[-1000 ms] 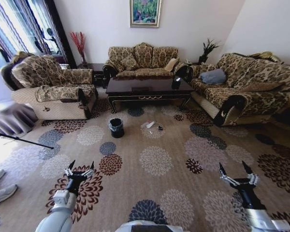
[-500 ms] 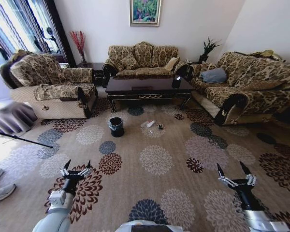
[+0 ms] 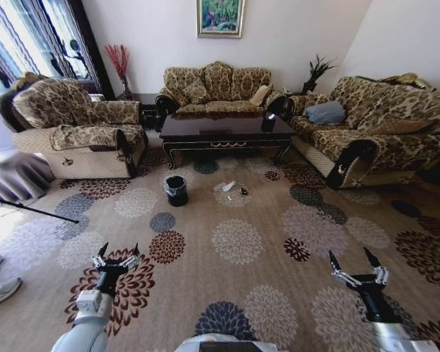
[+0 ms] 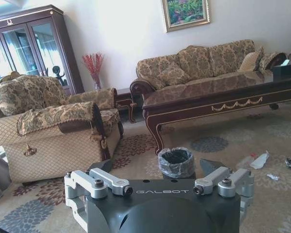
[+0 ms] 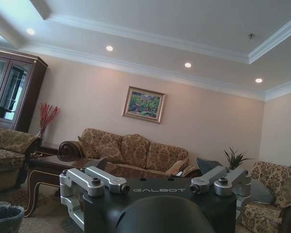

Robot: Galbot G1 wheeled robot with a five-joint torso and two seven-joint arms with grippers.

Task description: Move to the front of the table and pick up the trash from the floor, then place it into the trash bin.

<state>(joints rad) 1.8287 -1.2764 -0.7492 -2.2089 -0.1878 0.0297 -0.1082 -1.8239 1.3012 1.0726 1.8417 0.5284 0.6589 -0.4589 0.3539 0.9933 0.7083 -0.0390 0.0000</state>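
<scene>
- Over the last 1 s the whole head view had slid: sofas and table (image 3: 226, 132) sat slightly higher, so the camera moved with the base; the furnishings themselves had not shifted.
- The trash (image 3: 229, 188) lay on the floor (image 3: 238, 242) just in front of the table, with the trash bin (image 3: 176, 191) near it on its left, both well ahead of the robot.
- The left tool (image 3: 116, 254) and right tool (image 3: 358, 264) hung low in front, both released with fingers spread, grasping nothing.
- Judged from this, the approach was underway and picking had not begun.
</scene>
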